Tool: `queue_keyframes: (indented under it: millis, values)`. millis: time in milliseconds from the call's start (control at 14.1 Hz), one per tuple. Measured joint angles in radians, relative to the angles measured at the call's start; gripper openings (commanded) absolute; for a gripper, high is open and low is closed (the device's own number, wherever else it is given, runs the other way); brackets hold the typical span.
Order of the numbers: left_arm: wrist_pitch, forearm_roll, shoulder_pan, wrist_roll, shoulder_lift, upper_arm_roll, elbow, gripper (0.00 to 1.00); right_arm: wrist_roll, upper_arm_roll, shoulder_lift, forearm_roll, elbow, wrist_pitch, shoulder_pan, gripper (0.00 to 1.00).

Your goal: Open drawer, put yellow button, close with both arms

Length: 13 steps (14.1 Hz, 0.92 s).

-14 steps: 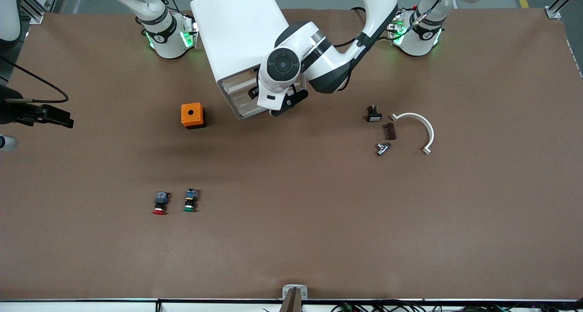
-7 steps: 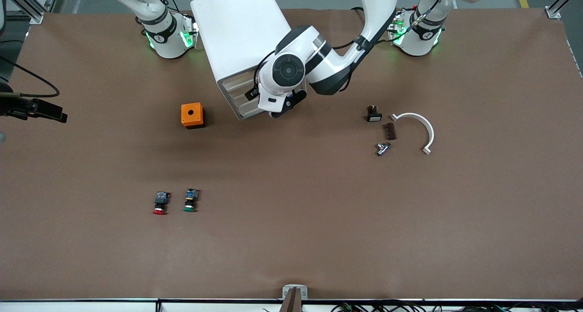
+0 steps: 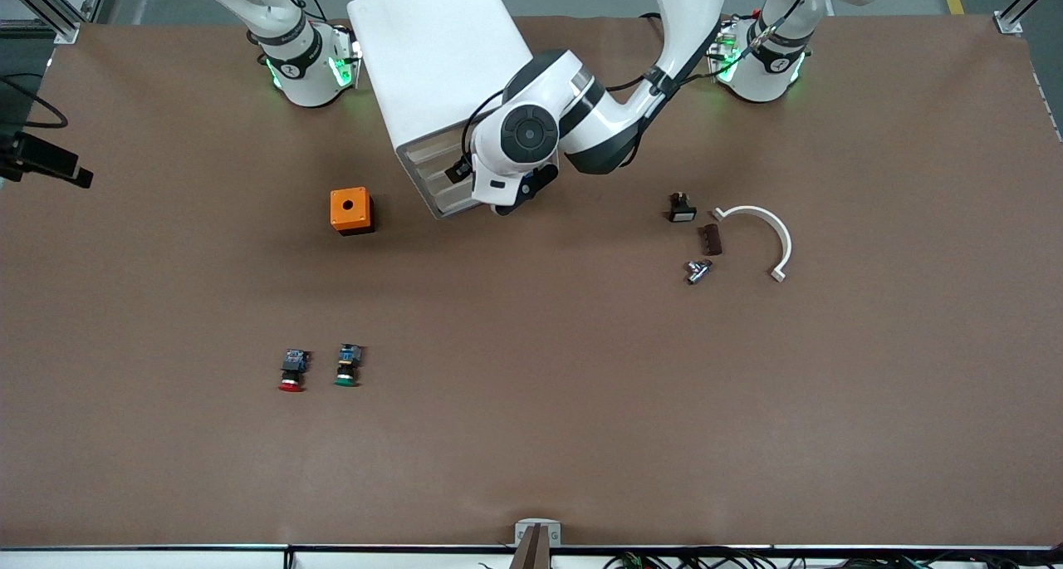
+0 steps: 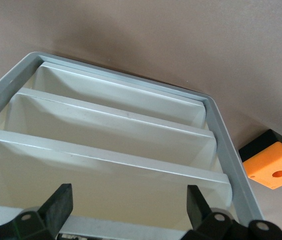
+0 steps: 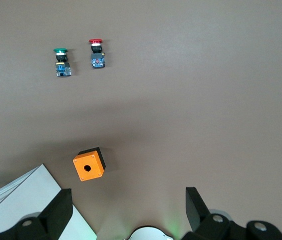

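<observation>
the red-capped button (image 3: 291,372) and the green-capped button (image 3: 347,365) are lying side by side nearest the front camera, toward the right arm's end of the table, caps pointing toward that camera. farther from the camera, an orange box (image 3: 350,210) with a round hole in its top is sitting on a black base, near the cabinet (image 3: 432,62). toward the left arm's end, a small black part (image 3: 682,208), a dark brown strip (image 3: 712,239), a small metal piece (image 3: 697,271) and a curved white bracket (image 3: 760,235) are lying close together.

the left gripper (image 4: 126,205) is hovering right in front of the cabinet's drawer faces, its two black fingers (image 4: 57,206) standing wide apart with nothing between them, not gripping anything. in the left wrist view the cream-white drawer fronts are filling the frame; the drawer (image 4: 106,182) just past the fingers is sitting flush with the ones below it. the front view is showing only the left arm's wrist (image 3: 519,141) over that face.

the right gripper (image 5: 126,207) is hanging high above the table near the right arm's end, fingers spread wide and empty, the arm still moving. its wrist view is looking down on the orange box and both buttons.

the yellow button isn't showing in any view. i'm not seeing any readable writing or brand marks on anything.
</observation>
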Motion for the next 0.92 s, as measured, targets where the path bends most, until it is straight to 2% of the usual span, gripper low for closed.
queue_keyframes:
  millis: [496,708,921]
  values:
    - [0.018,-0.002,0.003,-0.002,0.0,0.0,-0.003,1.0,-0.003,0.017,-0.024,0.0,-0.026,0.001,0.041,1.0]
    - [0.03,0.005,0.039,-0.005,-0.007,0.007,0.025,0.99,-0.003,0.016,-0.029,0.0,-0.031,0.004,0.041,1.0]
    - [0.028,0.126,0.123,0.004,-0.024,0.009,0.07,0.99,-0.003,0.016,-0.081,0.0,-0.101,0.059,0.041,1.0]
